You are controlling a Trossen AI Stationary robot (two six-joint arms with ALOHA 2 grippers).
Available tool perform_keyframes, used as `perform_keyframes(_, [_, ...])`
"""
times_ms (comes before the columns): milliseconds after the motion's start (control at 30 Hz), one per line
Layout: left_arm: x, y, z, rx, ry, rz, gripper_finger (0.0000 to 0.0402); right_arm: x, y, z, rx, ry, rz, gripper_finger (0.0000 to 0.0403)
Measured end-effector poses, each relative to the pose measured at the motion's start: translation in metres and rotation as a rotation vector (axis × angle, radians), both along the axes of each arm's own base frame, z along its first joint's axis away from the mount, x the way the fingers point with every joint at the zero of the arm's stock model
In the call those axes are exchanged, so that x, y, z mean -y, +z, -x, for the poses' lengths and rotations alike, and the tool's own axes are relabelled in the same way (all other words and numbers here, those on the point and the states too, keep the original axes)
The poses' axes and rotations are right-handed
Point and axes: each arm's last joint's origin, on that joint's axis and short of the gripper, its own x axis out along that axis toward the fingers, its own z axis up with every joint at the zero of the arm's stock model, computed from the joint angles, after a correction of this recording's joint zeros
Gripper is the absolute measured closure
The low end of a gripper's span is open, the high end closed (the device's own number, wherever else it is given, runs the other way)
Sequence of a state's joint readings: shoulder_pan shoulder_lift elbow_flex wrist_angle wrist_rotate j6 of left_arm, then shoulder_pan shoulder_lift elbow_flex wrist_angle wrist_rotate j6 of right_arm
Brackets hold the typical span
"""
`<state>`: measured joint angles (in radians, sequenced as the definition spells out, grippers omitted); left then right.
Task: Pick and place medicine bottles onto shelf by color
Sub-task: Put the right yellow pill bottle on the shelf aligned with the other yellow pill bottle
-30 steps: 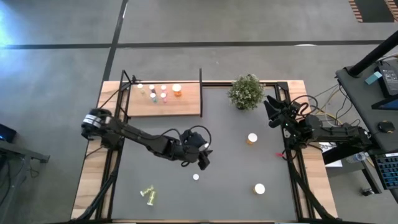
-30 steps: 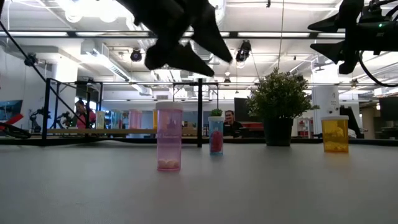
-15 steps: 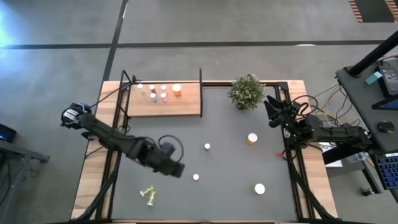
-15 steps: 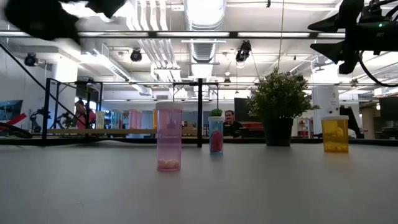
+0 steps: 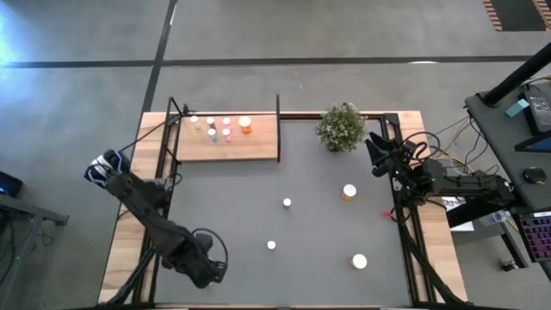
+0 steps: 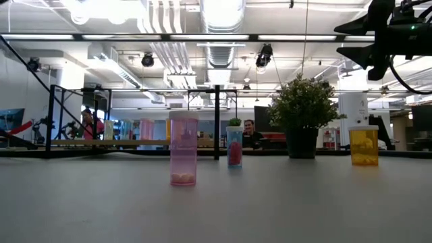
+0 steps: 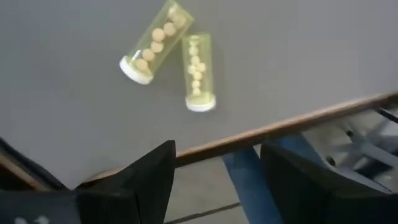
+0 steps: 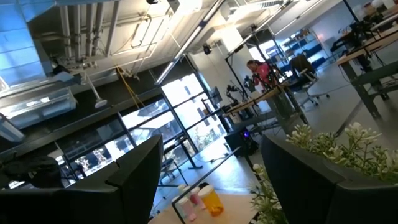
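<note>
Your left gripper (image 7: 214,186) has swung away from the counter's (image 5: 310,181) middle, where it was hovering a second ago, and is now hanging over the near-left corner, far from the shelf (image 5: 225,138) at the far-left. Its fingers (image 7: 146,177) are spread and holding nothing, and two yellow-green bottles (image 7: 171,56) are lying on their sides just ahead of them, touching in a V. That is probably lining you up for a yellow-green pick. Your right gripper (image 5: 376,153) is waiting by the plant (image 5: 341,127), fingers apart and empty. Pink (image 6: 183,148) and orange bottles (image 6: 364,145) are standing mid-counter, well clear of the shelf.
</note>
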<state>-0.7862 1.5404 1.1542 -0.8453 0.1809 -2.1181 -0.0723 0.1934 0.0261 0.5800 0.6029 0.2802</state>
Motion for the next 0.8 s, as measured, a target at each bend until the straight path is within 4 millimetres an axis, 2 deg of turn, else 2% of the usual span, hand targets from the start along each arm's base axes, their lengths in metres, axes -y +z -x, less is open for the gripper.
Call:
perform_keyframes(333, [0.02, -0.034, -0.012, -0.074, -0.023, 0.006, 0.0182, 0.0, 0.0, 0.0, 0.0, 0.0, 0.0, 0.0142])
perform_keyframes(800, [0.027, -0.069, -0.021, -0.143, -0.026, -0.066, 0.0182, 0.0, 0.0, 0.0, 0.0, 0.0, 0.0, 0.0142])
